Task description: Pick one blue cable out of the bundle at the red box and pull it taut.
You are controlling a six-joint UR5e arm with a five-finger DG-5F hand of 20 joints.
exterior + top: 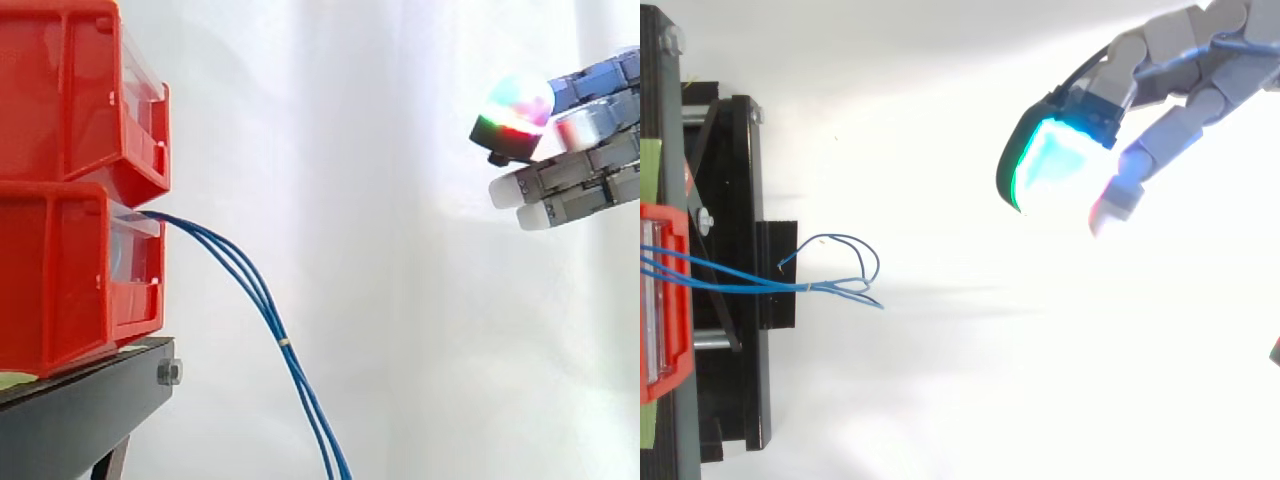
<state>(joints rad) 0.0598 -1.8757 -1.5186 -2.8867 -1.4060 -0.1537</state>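
A bundle of thin blue cables (258,290) comes out of the lower red box (75,275) and hangs down to the right, tied together partway down. From above, the blue cables (760,282) run from the red box (662,300) across the black stand and end in loose loops. My hand (575,160) is at the far right, well apart from the cables and higher than them. In the top view the hand (1180,70) sits at the upper right with bent fingers, holding nothing. One fingertip pad (1045,165) glows cyan and green.
A second red box (70,95) is stacked on the lower one. Both rest on a black stand (90,400). A white curtain hangs behind.
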